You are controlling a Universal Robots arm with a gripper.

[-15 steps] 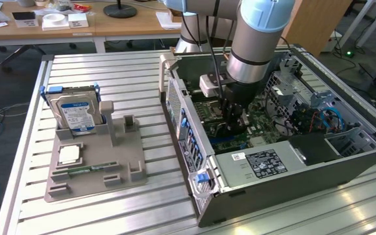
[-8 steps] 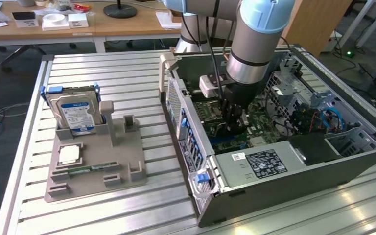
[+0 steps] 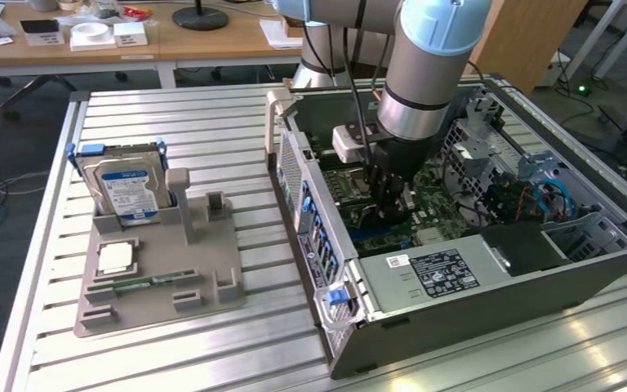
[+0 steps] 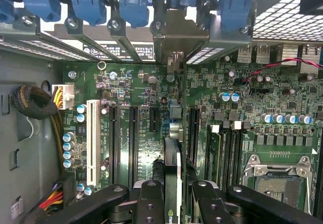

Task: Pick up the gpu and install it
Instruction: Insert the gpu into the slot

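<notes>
Seating the gpu (image 4: 171, 163) likely needed it held square above the motherboard (image 4: 282, 98) (no tilt, no skew); half-closed jaws clamped its top edge.

1. You see the computer case (image 3: 477, 322): grey sheet metal, dull sheen.
2. Inside the case, motherboard (image 4: 146, 82): glossy green board, matt black plastic slots.
3. Inside it too, gpu (image 4: 172, 166): thin dark board, low sheen.
4. Gripper (image 4: 175, 191): smooth matt black.
5. Under the case, your table (image 3: 183, 122): ribbed brushed metal.
6. Beside the case, tray (image 3: 161, 278): matt grey plastic.
</notes>
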